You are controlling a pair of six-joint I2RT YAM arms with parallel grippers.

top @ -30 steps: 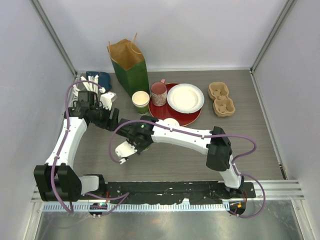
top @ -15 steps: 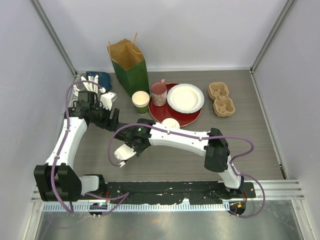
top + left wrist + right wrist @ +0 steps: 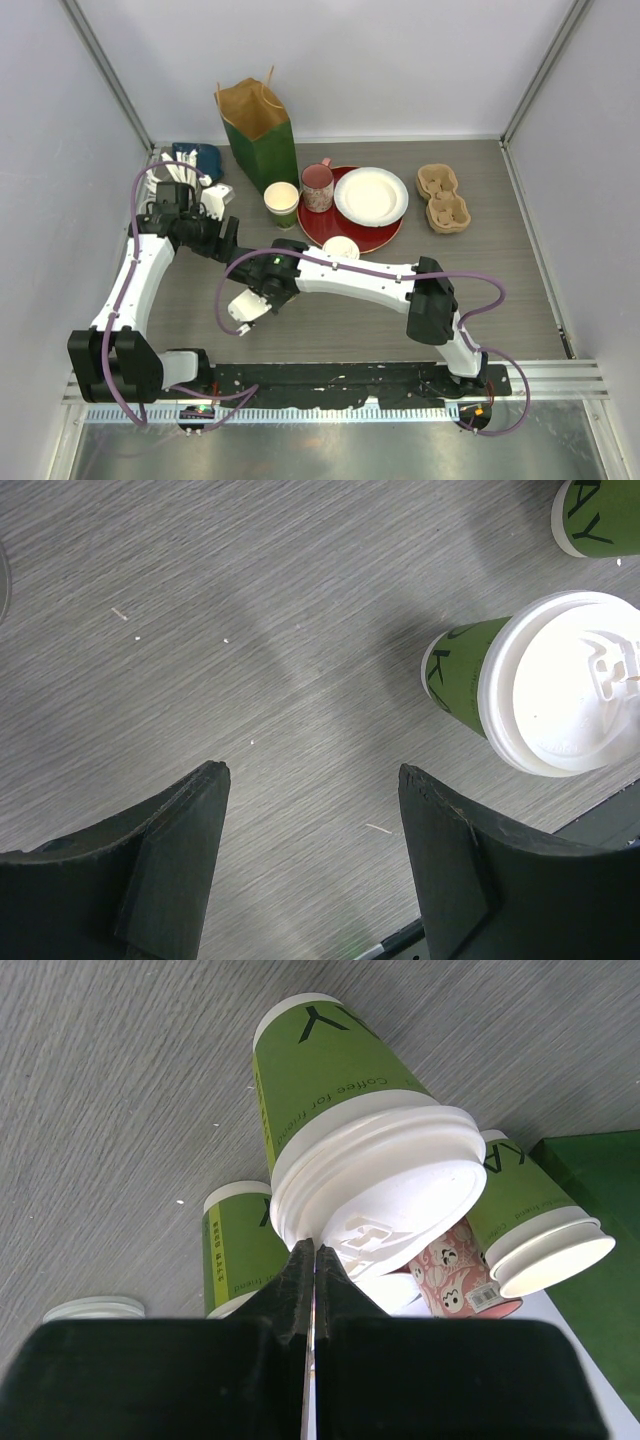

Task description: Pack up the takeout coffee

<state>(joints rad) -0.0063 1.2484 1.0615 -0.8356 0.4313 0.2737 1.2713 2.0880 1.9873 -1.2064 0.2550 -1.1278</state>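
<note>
Right claw pinched tight, nothing between, tips before lidded cup; contact unclear. Left claw wide apart, empty, over table. Three cups standing on table: lidded cup, open cup, third cup with top hidden. One loose lid. Green walls, dark lettering, cream rims.

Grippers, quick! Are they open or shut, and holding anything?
Left gripper: open, holding nothing.
Right gripper: shut, tips at the lidded coffee cup; whether it pinches the lid cannot be told.

Pink mug beside white plate
</note>
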